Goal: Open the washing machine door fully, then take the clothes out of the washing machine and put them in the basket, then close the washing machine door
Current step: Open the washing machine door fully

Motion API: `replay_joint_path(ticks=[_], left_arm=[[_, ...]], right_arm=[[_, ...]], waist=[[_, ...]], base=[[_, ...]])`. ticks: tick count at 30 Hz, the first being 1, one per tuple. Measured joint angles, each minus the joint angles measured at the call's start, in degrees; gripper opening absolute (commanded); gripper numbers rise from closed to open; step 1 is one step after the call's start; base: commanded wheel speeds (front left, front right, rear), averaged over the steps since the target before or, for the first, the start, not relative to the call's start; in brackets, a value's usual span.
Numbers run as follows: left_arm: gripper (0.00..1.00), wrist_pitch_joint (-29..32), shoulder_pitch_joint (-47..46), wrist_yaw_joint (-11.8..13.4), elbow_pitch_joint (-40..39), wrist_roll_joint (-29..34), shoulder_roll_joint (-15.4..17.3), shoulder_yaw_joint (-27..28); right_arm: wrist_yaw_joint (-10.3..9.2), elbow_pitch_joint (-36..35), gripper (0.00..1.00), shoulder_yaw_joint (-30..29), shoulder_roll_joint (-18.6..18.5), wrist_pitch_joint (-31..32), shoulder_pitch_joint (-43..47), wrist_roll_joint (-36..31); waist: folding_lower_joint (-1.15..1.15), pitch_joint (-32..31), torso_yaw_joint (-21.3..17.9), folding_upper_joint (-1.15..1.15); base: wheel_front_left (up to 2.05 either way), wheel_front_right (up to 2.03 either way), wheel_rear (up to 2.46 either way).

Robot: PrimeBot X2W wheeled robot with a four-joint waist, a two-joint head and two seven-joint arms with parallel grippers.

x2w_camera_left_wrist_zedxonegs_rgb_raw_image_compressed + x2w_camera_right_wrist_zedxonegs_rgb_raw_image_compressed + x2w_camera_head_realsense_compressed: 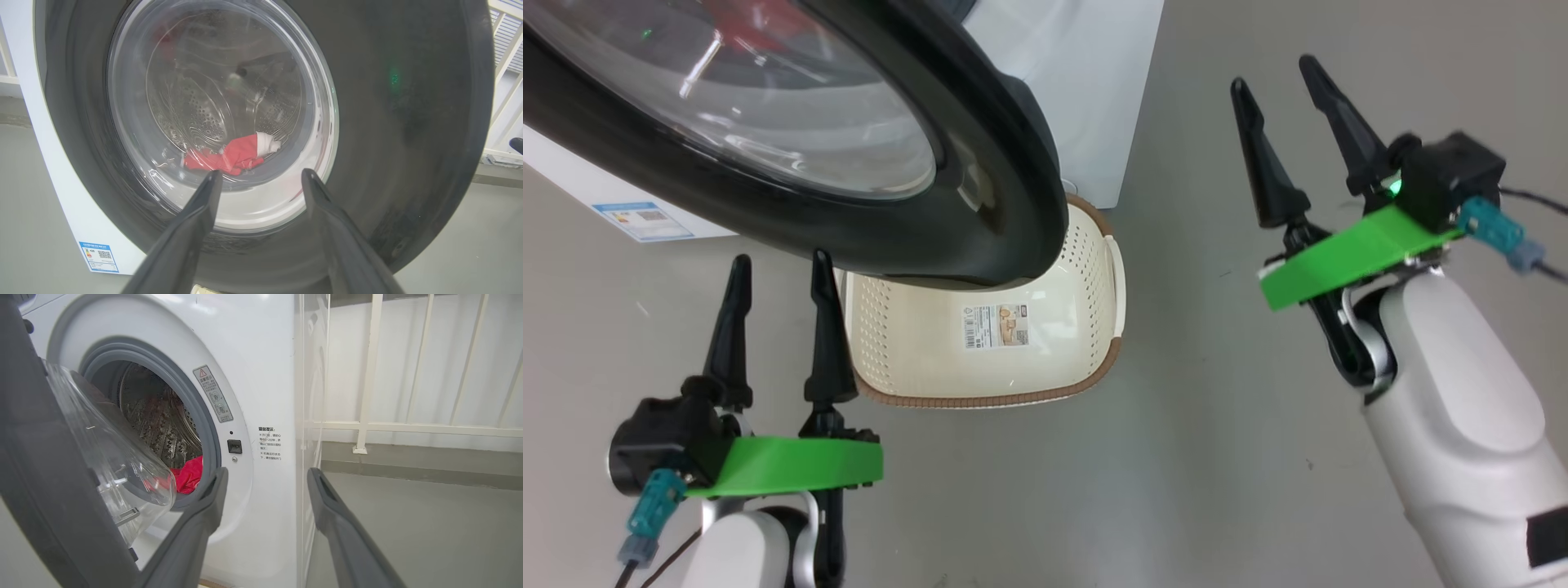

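Note:
The washing machine door (792, 139) stands partly open, its black rim hanging over the far end of the basket (1045, 327). Through its glass bowl (220, 118) the red clothes (233, 157) lie low in the steel drum. In the right wrist view the white washing machine (261, 396) shows its grey-gasketed opening (204, 416), with red clothes (190, 475) behind the door's glass bowl (118, 469). My left gripper (778, 263) is open just below the door rim, left of the basket. My right gripper (1276, 72) is open over the floor, right of the machine. Both hold nothing.
The cream basket sits on the grey floor (1176, 457) in front of the machine, empty apart from its bottom sticker (996, 325). A white railing (408, 424) runs along the wall to the right of the machine. A blue label (99, 256) is on the machine's lower front.

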Motion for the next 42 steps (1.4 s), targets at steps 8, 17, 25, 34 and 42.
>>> replay_joint_path(ticks=[8, 17, 25, 34, 42], left_arm=[[1.00, 0.0, 0.0, 0.2, -3.4, 0.6, 0.0, 0.9], [1.00, 0.0, 0.0, 0.5, -3.7, 1.0, 0.0, 0.5], [1.00, 0.0, 0.0, 0.5, -3.6, 1.0, 0.0, 0.2], [1.00, 0.0, 0.1, 0.6, -3.6, 1.1, 0.0, 0.1], [1.00, 0.0, 0.6, 0.6, -3.6, 1.1, 0.0, 0.0]], right_arm=[[0.01, -9.3, 1.00, -4.4, 1.6, 0.0, 6.3, -8.6], [0.00, -16.6, 1.00, -6.9, 2.0, 0.0, 14.6, -8.2], [0.00, -20.3, 1.00, -7.1, 2.2, 0.0, 17.9, -8.5], [0.01, -20.8, 1.00, -7.5, 2.2, 0.0, 19.3, -7.5], [0.00, -20.5, 1.00, -7.5, 2.3, 0.0, 20.0, -6.5]], waist=[[0.00, 0.3, 0.1, 0.00], [0.00, 0.3, 0.2, 0.00], [0.00, 0.4, 0.2, 0.00], [0.00, 0.5, 0.5, 0.00], [0.00, 0.4, 0.7, 0.00]], base=[[0.00, 0.00, 0.00], [0.00, 0.00, 0.00], [0.00, 0.00, 0.00], [0.00, 0.00, 0.00], [0.00, 0.00, 0.00]])
